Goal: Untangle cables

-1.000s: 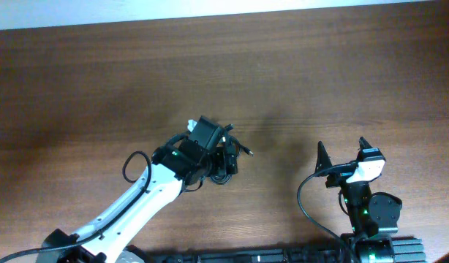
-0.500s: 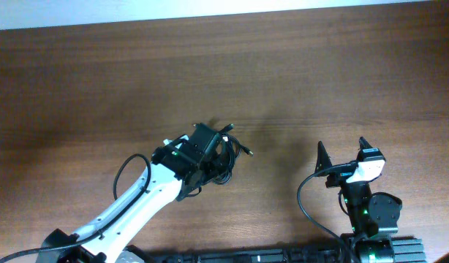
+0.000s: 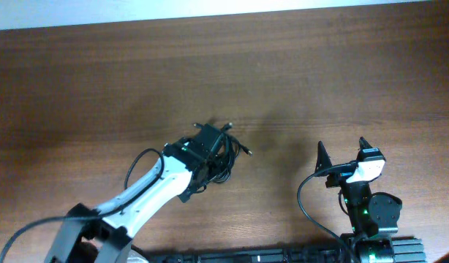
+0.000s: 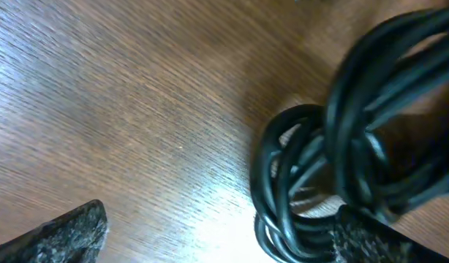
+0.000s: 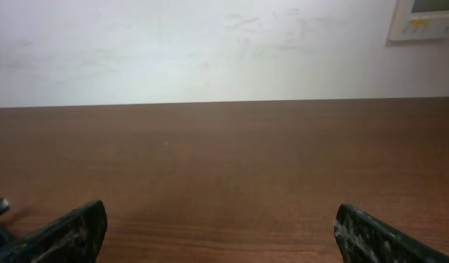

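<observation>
The cables are thin black cords in one knotted bundle at the table's middle, with a small plug end sticking out to the right. My left gripper is low over the bundle's left side. In the left wrist view its jaws are spread wide. The looped cables lie against the right finger, with bare wood between the fingers. My right gripper is open and empty, well to the right of the bundle. Its jaws frame bare table in the right wrist view.
The brown wooden table runs to a white wall at the far edge. A thick black wire loops beside the right arm's base, and another loops along the left arm.
My left arm has changed pose and its wrist has shifted slightly down, closer onto the bundle. The bundle has barely moved. The right arm has not moved.
</observation>
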Robot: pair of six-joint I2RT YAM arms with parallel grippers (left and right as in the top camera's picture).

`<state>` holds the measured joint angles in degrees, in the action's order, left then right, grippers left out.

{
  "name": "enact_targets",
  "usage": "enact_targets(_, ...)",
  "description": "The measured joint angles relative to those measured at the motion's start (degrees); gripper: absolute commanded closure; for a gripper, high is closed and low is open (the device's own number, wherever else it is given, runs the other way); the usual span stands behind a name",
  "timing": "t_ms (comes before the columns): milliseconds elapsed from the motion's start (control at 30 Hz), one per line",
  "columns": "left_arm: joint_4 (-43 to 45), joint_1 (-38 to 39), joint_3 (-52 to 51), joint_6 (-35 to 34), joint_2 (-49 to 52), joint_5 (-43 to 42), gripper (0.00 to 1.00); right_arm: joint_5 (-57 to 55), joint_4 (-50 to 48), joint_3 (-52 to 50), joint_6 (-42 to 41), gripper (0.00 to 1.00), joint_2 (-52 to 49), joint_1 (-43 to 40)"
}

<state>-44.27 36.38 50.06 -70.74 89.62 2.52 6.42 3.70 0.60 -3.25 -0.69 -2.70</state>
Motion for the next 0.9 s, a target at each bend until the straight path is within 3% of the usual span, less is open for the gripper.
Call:
enact_targets(100, 0.74, 0.0, -0.04, -0.2, 1.97, -0.76, 0.3, 0.02, 0.0, 0.0, 0.0, 0.01, 0.0, 0.0)
enact_targets(233, 0.83, 0.0, -0.15, -0.59, 2.34, -1.03, 0.39, 0.02, -0.02, 0.0, -0.02, 0.01, 0.0, 0.0)
enact_targets(367, 2.01, 0.0, -0.15, -0.68, 2.34, -1.05, 0.4, 0.0, -0.02, 0.0, -0.02, 0.01, 0.0, 0.0)
enact_targets(500, 3.3, -0.02, -0.15, -0.81, 2.4, -0.98, 0.29, 0.0, 0.0, 0.0, -0.04, 0.01, 0.0, 0.0)
enact_targets(800, 7.78, 0.0, -0.35, -0.5, 2.91, 0.98, 0.37, 0.0, -0.02, 0.0, 0.0, 0.01, 0.0, 0.0)
enact_targets(900, 8.76, 0.0, -0.37, -0.42, 2.91, 1.86, 0.43, 0.0, -0.02, 0.0, 0.0, 0.02, 0.0, 0.0)
